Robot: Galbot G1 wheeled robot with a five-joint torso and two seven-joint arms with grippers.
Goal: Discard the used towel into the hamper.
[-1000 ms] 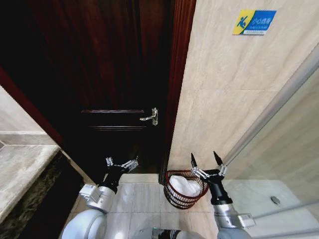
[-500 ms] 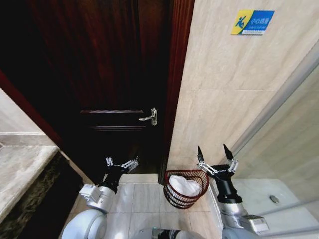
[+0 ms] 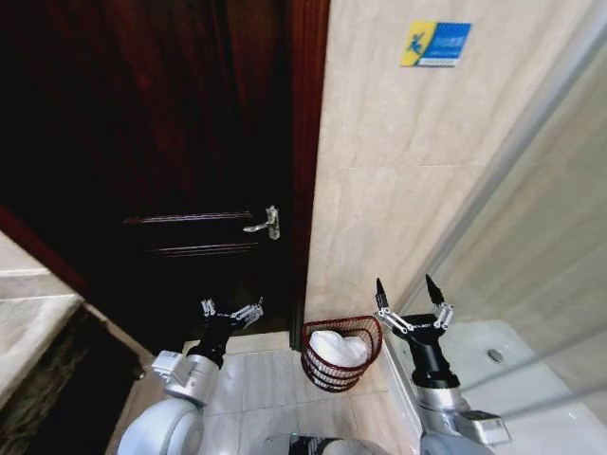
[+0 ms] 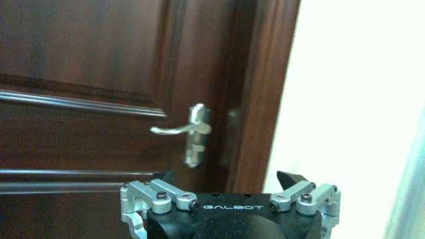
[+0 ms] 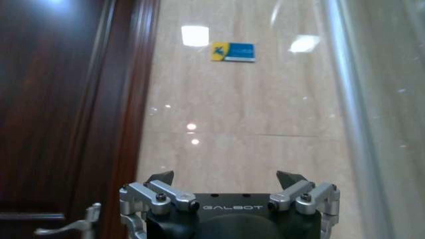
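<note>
The hamper, a small round reddish-brown wire basket, stands on the tiled floor at the foot of the beige wall, beside the door frame. A crumpled white towel lies inside it. My right gripper is raised just to the right of the hamper, fingers pointing up, open and empty; the right wrist view shows the same gripper facing the wall. My left gripper is held low in front of the door, left of the hamper, open and empty, and in the left wrist view that gripper faces the door handle.
A dark wooden door with a silver lever handle stands ahead on the left. The beige tiled wall carries a blue and yellow sign. A glass shower partition and a raised shower floor with a drain lie to the right.
My right gripper has risen. The whole picture has shifted left, so the camera has turned right. The towel stays in the hamper.
</note>
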